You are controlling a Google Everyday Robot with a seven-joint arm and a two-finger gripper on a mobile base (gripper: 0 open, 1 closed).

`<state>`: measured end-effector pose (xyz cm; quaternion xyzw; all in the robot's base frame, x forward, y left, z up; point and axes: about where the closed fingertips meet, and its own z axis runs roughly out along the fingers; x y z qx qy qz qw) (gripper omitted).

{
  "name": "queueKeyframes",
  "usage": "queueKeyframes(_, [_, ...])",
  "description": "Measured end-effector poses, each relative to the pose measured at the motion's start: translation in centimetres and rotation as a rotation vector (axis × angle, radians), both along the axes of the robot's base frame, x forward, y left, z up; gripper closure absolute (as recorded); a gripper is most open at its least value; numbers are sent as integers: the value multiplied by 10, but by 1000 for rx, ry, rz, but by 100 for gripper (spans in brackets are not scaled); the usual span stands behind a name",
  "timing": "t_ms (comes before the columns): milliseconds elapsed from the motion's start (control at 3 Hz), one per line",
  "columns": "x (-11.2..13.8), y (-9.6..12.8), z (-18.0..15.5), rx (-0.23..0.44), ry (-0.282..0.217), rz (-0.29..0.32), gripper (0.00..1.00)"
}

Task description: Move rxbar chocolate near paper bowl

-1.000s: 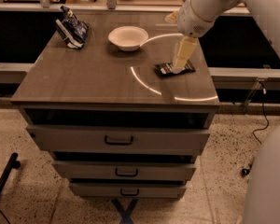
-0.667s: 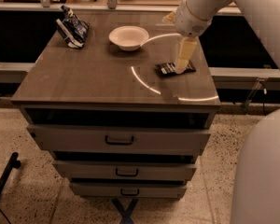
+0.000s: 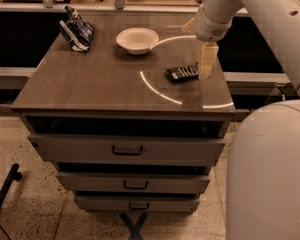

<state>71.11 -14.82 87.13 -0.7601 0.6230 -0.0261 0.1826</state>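
The rxbar chocolate (image 3: pixel 181 73) is a flat black bar with white lettering lying on the right part of the tabletop. The paper bowl (image 3: pixel 137 39) is off-white and stands upright at the back middle, apart from the bar. My gripper (image 3: pixel 206 63) points down at the bar's right end, touching or just above it. The white arm reaches in from the upper right.
A dark blue and white snack bag (image 3: pixel 77 30) stands at the back left corner. The wooden tabletop (image 3: pixel 100 84) tops a drawer unit with three handled drawers (image 3: pixel 127 150). A counter runs behind. My white base (image 3: pixel 270 174) fills the lower right.
The arm has shifted slightly; the gripper has moved right to the bar's right end. The bar and bowl have not visibly moved.
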Motion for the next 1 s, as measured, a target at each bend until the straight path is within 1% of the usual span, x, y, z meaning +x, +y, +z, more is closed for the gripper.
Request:
queueKeyframes(333, [5,-13,-10,-71,20,-12,0])
queueKeyframes(667, [8,-20,-19,-124,43,-9,0])
queueKeyframes(1000, [8,-18,-33,-162,91,21,2])
